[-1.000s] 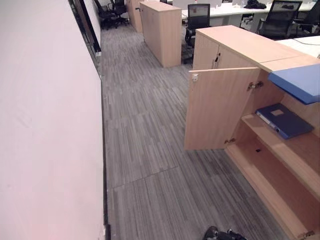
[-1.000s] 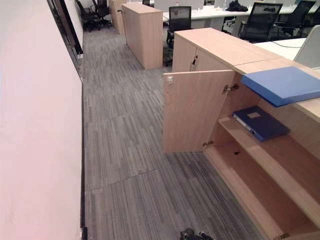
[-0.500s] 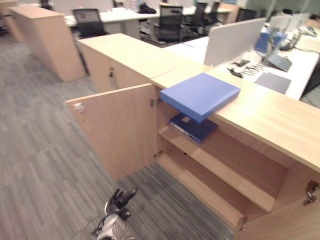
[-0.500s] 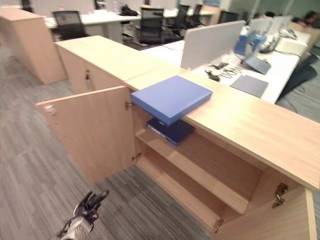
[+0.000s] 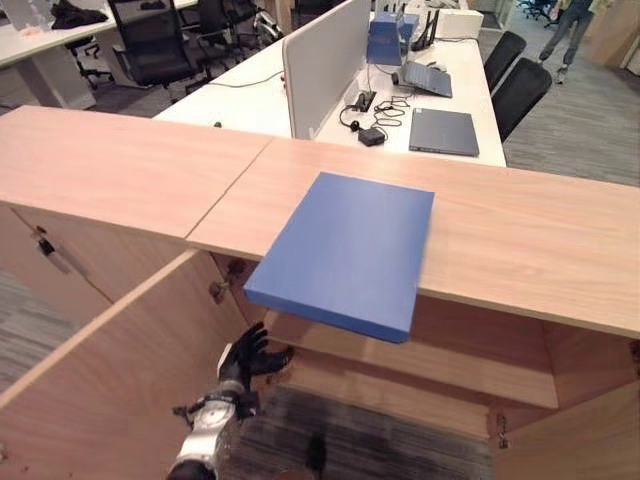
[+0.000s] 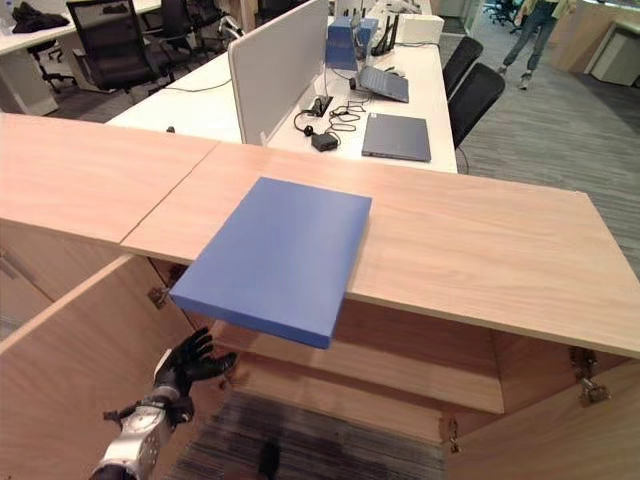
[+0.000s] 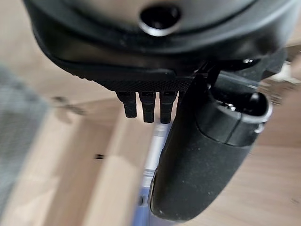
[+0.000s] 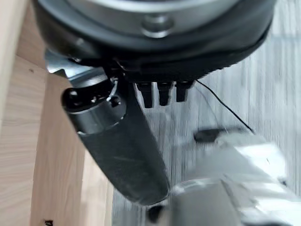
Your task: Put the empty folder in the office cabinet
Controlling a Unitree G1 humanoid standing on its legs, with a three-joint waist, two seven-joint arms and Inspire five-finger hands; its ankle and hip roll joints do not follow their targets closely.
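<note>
Fingers (image 5: 252, 345) spread below flat blue folder (image 5: 345, 250) overhanging cabinet top (image 5: 520, 240).

Left hand (image 7: 188, 155) empty, fingers (image 7: 148, 106) relaxed, above blurred wooden shelf (image 7: 89, 169)

One blue folder (image 5: 345, 250) on the cabinet top (image 5: 530, 240), overhanging its front edge. One cabinet door (image 5: 90, 390) swung open at 8 o'clock. Two robot hands: left hand (image 5: 250, 358) low at 7 o'clock, right hand (image 8: 122, 146) in its wrist view. One white desk divider (image 5: 322, 62) at 12 o'clock. One closed laptop and one open laptop at 1 o'clock. Four office chairs at least, two at 11 o'clock (image 5: 150, 40), two at 1 o'clock (image 5: 520, 85). One person (image 5: 568, 25) standing, far at 1 o'clock.
</note>
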